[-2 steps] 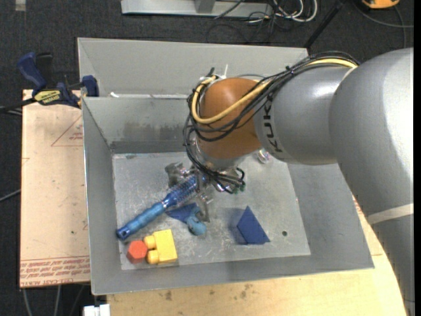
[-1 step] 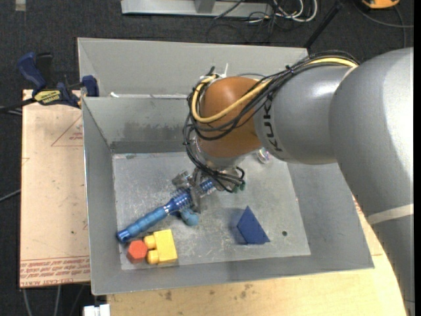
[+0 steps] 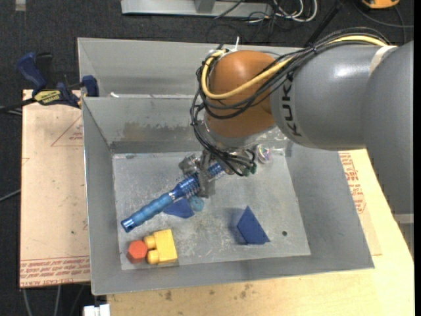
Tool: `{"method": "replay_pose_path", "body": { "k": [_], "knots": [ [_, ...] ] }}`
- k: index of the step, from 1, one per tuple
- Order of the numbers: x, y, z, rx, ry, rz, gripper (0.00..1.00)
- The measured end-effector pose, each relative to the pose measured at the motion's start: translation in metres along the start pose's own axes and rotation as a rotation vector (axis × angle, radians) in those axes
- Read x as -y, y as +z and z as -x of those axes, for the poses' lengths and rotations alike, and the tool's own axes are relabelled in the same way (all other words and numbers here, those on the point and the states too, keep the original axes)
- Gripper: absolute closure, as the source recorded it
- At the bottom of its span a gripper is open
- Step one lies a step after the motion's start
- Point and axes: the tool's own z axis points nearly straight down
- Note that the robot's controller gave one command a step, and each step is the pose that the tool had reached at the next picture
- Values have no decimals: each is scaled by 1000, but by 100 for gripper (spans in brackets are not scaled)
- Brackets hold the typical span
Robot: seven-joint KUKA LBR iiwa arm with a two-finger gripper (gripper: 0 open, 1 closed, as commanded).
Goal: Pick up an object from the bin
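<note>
1. Camera view is looking down into a grey metal bin point(image 3: 99, 176). The arm is reaching in from the right, and its orange wrist cover point(image 3: 240, 91) is hanging over the back half.
2. The gripper point(image 3: 202, 176) is sitting low over the upper right end of a long blue rod point(image 3: 154, 208). The rod is lying diagonally across the middle of the floor.
3. Whether the gripper is open or closed on the rod cannot be told.
4. A dark blue flat scrap point(image 3: 176, 210) is lying just beside the rod's middle.
5. A blue wedge point(image 3: 248, 228) is lying apart at front right.
6. A yellow block point(image 3: 163, 245) is touching an orange cylinder point(image 3: 136, 250) at front left.
</note>
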Motion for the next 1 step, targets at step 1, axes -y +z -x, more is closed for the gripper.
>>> {"method": "replay_pose_path", "body": {
  "k": [1],
  "knots": [
    [0,-18,1,-4,2,2,100]
  ]
}}
